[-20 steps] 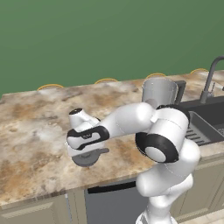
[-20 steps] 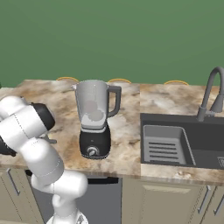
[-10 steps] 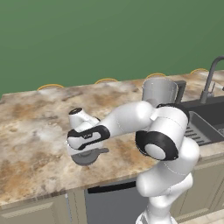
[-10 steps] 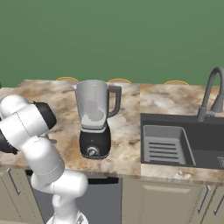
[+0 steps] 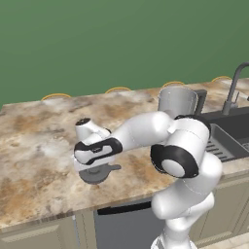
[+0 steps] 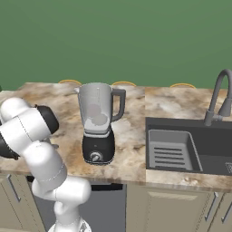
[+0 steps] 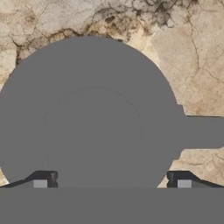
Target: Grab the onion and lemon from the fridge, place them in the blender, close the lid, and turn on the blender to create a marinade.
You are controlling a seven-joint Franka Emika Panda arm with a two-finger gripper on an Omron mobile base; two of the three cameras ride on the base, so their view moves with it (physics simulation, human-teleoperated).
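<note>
The dark grey round lid point(image 7: 92, 87) lies flat on the marbled counter point(image 5: 34, 146), its side tab point(image 7: 201, 131) pointing right in the hand view. My gripper point(image 7: 111, 183) hangs open just above it, one fingertip on each side of the raised central knob. From the left base view the lid point(image 5: 97, 174) sits directly under the gripper point(image 5: 95, 166). The blender point(image 6: 97, 127) stands further right with its jar uncovered. A pale blurred shape shows through the jar wall, and I cannot tell what it is. The lemon and the fridge are out of view.
A dark sink point(image 6: 190, 145) with a curved faucet point(image 6: 217, 97) lies right of the blender. The counter's front edge point(image 5: 58, 214) runs close below the lid. My own arm point(image 5: 180, 151) stands between the lid and the blender.
</note>
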